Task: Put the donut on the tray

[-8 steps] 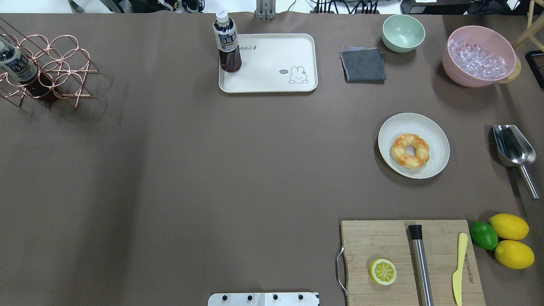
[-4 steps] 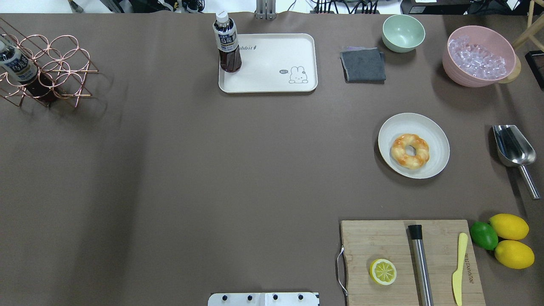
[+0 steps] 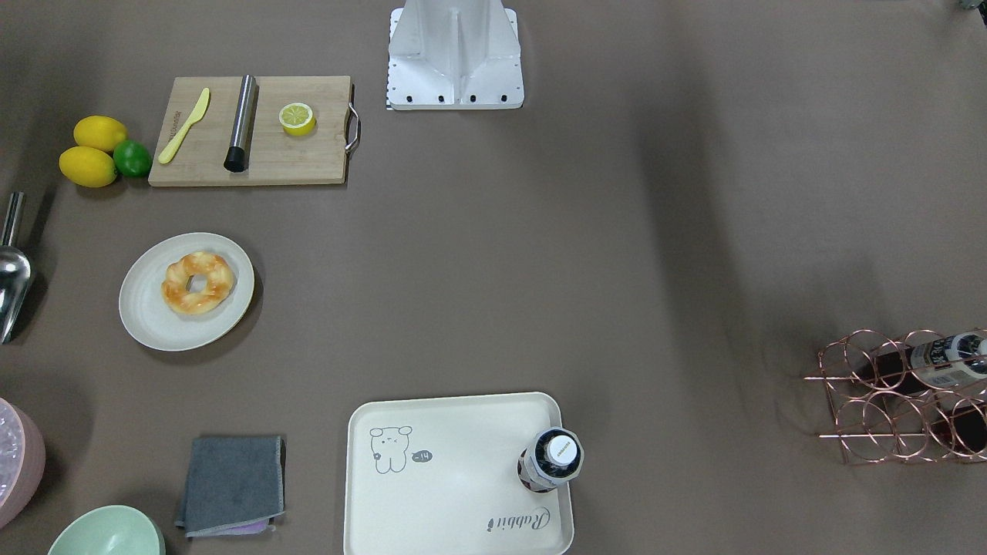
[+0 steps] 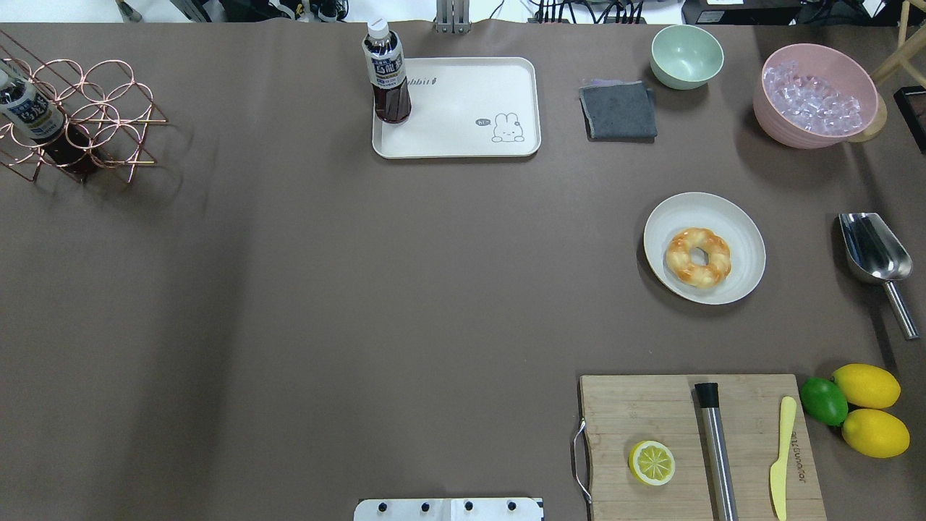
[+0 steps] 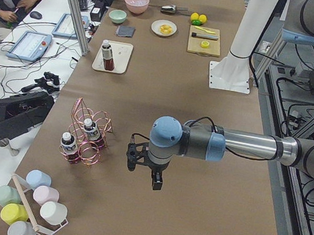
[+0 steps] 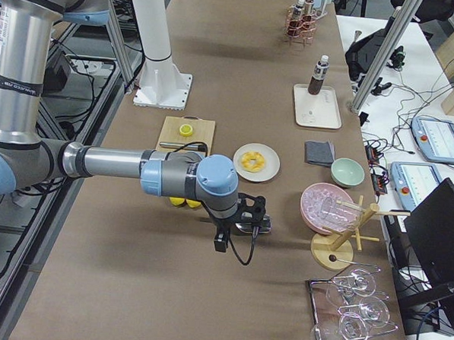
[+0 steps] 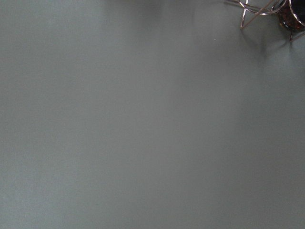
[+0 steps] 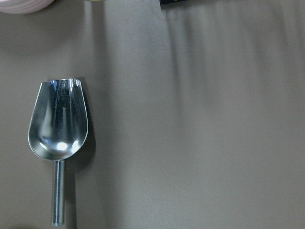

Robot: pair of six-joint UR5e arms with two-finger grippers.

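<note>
The donut (image 4: 698, 257), golden-orange and glossy, lies on a round off-white plate (image 4: 745, 239) at the table's right; it also shows in the front view (image 3: 197, 282). The cream tray (image 4: 470, 108) with the grey drawing sits at the far middle and carries an upright tea bottle (image 4: 387, 72) at its left end. Neither gripper shows in the overhead or front view. The left gripper (image 5: 144, 172) hangs over bare table near the copper rack. The right gripper (image 6: 235, 231) hangs near the scoop. Both look open.
A wooden cutting board (image 4: 651, 412) with a lemon half (image 4: 652, 463), a metal muddler and a yellow knife lies front right. A metal scoop (image 4: 872, 250), a pink ice bowl (image 4: 814, 94), a green bowl (image 4: 686, 54), a grey cloth (image 4: 618, 108) and a copper bottle rack (image 4: 79, 119) stand around.
</note>
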